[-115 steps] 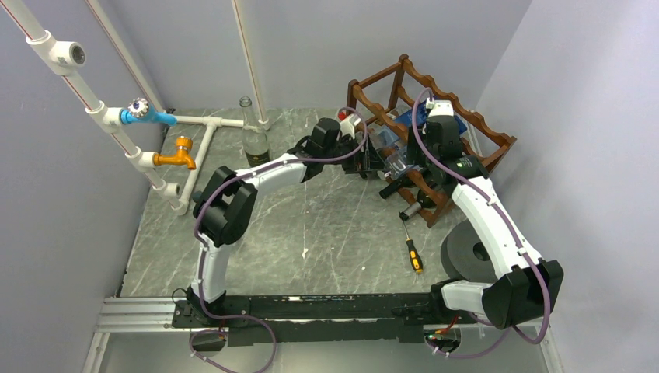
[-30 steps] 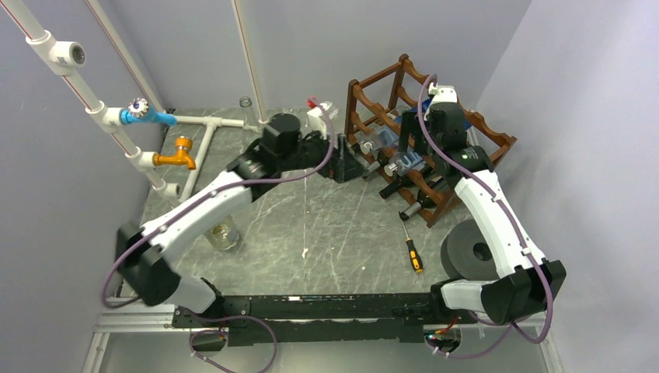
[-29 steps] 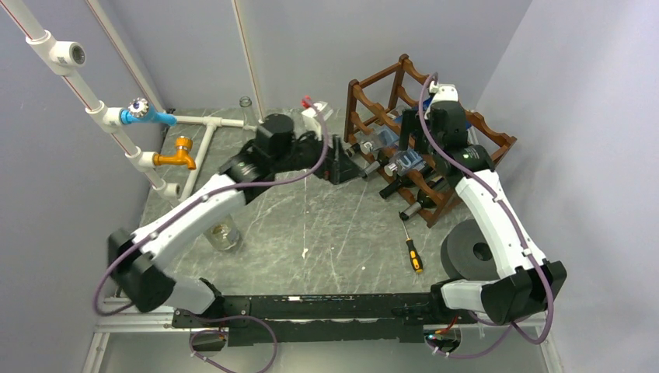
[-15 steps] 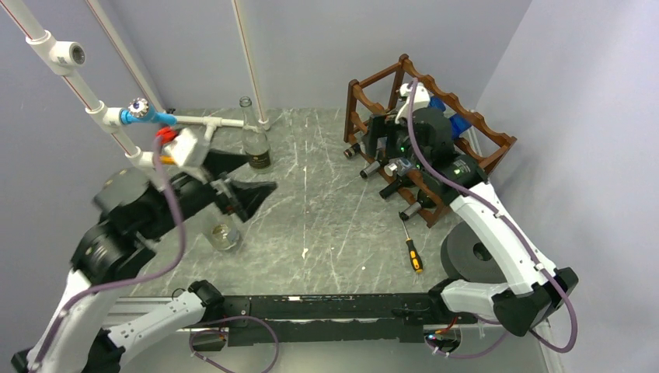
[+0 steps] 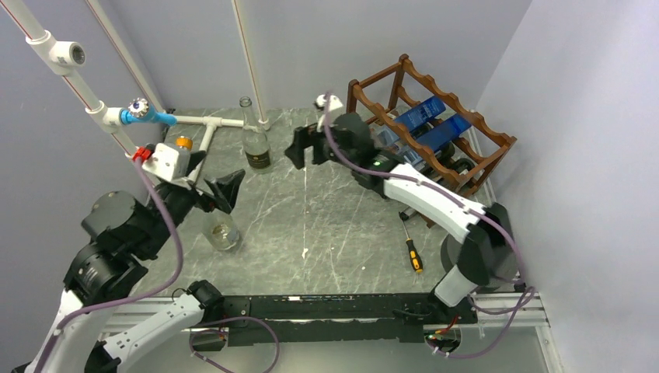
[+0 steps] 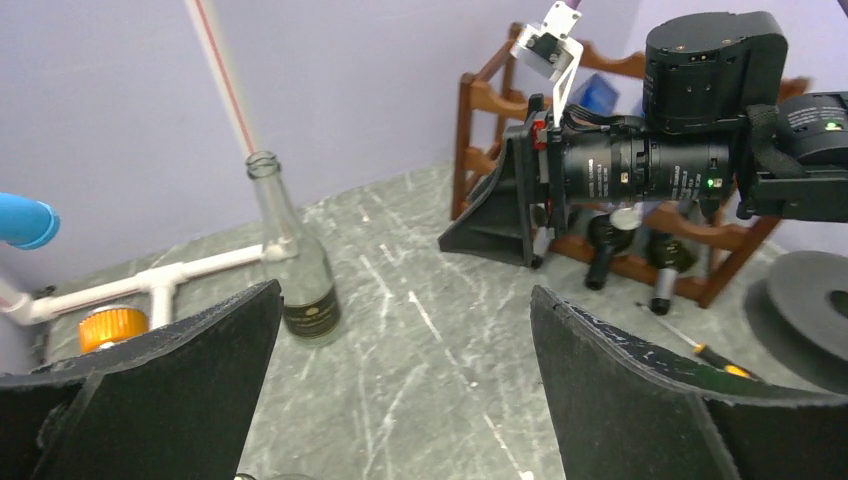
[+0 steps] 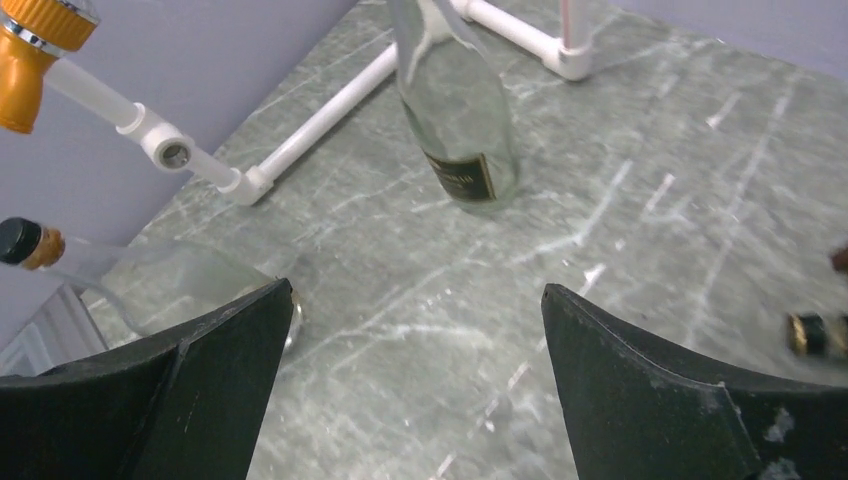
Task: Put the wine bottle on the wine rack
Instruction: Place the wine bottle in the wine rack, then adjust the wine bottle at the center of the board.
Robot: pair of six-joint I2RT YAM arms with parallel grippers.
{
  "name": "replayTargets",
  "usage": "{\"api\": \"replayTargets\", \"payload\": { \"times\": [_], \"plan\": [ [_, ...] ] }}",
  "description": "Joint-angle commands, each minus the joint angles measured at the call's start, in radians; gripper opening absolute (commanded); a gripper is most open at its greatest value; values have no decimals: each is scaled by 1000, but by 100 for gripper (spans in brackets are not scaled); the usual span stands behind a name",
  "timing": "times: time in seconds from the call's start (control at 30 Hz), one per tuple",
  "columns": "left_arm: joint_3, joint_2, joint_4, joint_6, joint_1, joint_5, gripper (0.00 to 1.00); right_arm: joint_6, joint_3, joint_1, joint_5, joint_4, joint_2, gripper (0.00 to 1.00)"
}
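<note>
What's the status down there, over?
Left gripper, right gripper: open, empty. Clear bottle upright by white pipes, not racked. Screwdriver lies before wine rack.

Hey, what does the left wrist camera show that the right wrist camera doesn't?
Only the left wrist view shows the wine rack, the open right gripper in front of it, the screwdriver and a grey roll. Only the right wrist view shows a second clear bottle with a dark cap at its left edge. Both show the upright clear bottle, the white pipes and the marbled table.
</note>
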Motion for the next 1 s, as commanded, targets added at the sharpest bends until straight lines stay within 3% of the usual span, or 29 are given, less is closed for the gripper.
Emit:
{"api": "replayTargets", "payload": {
  "times": [0.0, 0.17, 0.33, 0.77, 0.97],
  "plan": [
    [-47, 45, 99, 100, 1, -127, 100, -50, 165, 66, 51, 125, 138, 96],
    [-167, 1, 184, 122, 1, -80, 99, -20, 216, 86, 140, 247, 251, 96],
    [-246, -60, 251, 111, 6, -91, 100, -38, 373, 86, 190, 256, 389, 96],
    [-385, -219, 338, 102, 34, -188, 99, -82, 711, 88, 172, 333, 704, 95],
    [-423, -254, 369, 108, 34, -269, 100, -136, 869, 110, 220, 323, 860, 87]
  ]
}}
